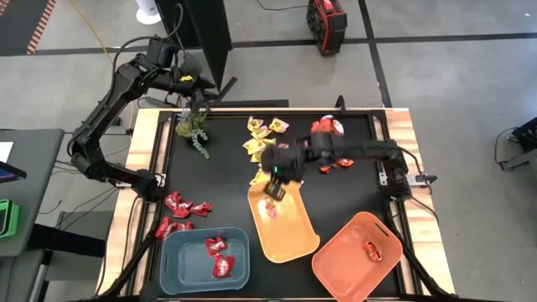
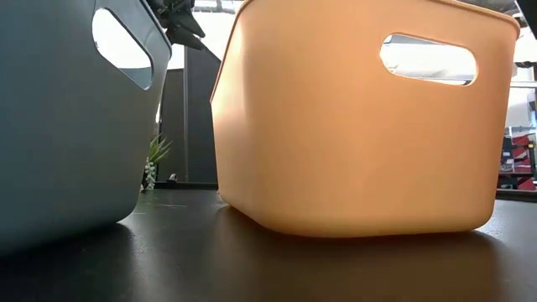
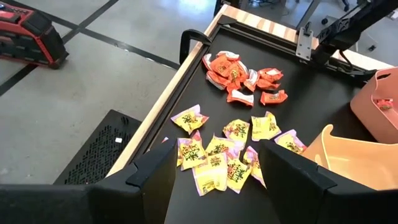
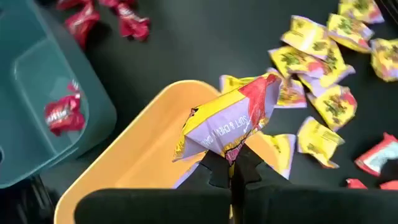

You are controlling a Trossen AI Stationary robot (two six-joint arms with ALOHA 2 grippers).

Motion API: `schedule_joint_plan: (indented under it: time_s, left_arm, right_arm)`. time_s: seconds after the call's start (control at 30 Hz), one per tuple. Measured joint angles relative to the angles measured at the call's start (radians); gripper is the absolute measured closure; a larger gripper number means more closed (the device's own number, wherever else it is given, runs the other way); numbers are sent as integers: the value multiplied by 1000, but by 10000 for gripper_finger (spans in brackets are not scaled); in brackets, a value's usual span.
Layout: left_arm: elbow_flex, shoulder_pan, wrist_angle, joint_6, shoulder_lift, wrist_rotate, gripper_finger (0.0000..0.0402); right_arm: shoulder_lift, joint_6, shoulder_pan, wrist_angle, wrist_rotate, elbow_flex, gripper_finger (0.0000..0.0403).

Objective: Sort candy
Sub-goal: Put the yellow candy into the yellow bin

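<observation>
The yellow bin (image 1: 284, 222) sits mid-table, long axis running away from the robot, its far rim right beneath the right gripper (image 1: 276, 186). That claw is clamped on 1 yellow candy (image 4: 233, 121), hanging directly over the bin mouth. Left gripper (image 3: 214, 171) waits at the far-left corner, jaws apart, empty, well off.

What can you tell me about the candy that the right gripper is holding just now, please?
The candy is a small crinkled foil packet, yellow with a pale purple face bearing printed lettering and a red patch at one corner. It looks like thin shiny wrapper material, puffed and creased. The right gripper pinches its lower edge between shut jaws, so the packet stands up above them, tilted. It hangs over the far end of the yellow bin, touching nothing else visible. In the high view it is hidden by the arm.
</observation>
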Motion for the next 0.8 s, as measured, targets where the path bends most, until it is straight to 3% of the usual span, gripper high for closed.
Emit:
schedule_joint_plan:
  time_s: [0.13,0.23,0.33,0.6,0.7,0.8]
  left_arm:
    - [0,0,0,-4,0,0,181]
    - [0,0,0,-16,0,0,181]
    - [0,0,0,-19,0,0,181]
    - [0,0,-14,-31,0,0,181]
    - [0,0,-13,-27,0,0,181]
    - [-29,0,19,-31,0,-8,181]
  right_arm:
    - [28,34,94,2,90,0,399]
    - [59,94,138,-31,103,-1,374]
    - [94,134,161,-72,101,-2,313]
    - [154,119,172,-104,104,-2,90]
    - [137,105,156,-92,171,-2,45]
    - [106,71,132,-71,240,-2,31]
